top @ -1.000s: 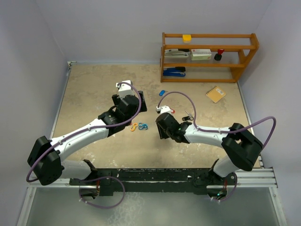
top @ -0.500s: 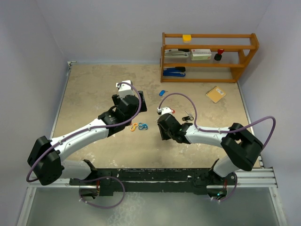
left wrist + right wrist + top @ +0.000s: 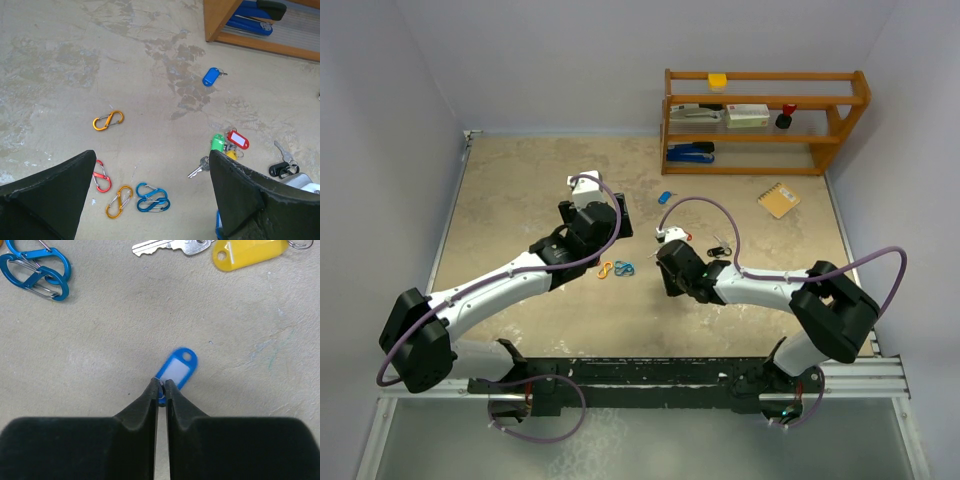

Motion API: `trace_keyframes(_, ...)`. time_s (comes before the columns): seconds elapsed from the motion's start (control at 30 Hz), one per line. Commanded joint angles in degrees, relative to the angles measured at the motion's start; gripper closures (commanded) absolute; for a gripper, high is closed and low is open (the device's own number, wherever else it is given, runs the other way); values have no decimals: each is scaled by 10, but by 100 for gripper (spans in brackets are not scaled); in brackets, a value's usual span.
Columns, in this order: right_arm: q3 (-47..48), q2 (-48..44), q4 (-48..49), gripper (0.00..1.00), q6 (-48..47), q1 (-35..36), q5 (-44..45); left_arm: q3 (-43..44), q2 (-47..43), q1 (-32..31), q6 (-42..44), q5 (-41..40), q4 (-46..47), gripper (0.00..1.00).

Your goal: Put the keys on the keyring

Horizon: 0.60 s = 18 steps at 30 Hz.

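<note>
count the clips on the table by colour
orange clips: 2
blue clips: 2
red clip: 1
total: 5

Right gripper, wider a second ago, now tight on the ring end of the blue-tagged key.

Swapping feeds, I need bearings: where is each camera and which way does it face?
Top external: above, behind the bases, facing down at the table; left arm, right arm show.
Left wrist: angled down at the orange clip; left end effector open.
Right wrist: straight down; right end effector pinches the blue-tagged key.
Shared: both wrist views show the blue clips.
</note>
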Motion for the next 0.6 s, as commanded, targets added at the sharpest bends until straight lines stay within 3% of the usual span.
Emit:
trace_keyframes(0.0, -5, -14, 4, 91, -2, -3, 0, 0, 0, 2, -3, -2, 13, 8)
trace_keyframes(0.1, -6, -24, 1, 100, -4, -2, 0, 0, 0, 3, -3, -2, 13, 8)
trace_keyframes(0.57, -20, -103, 6, 100, -16, -3, 44, -2, 11, 3, -3, -5, 15, 8)
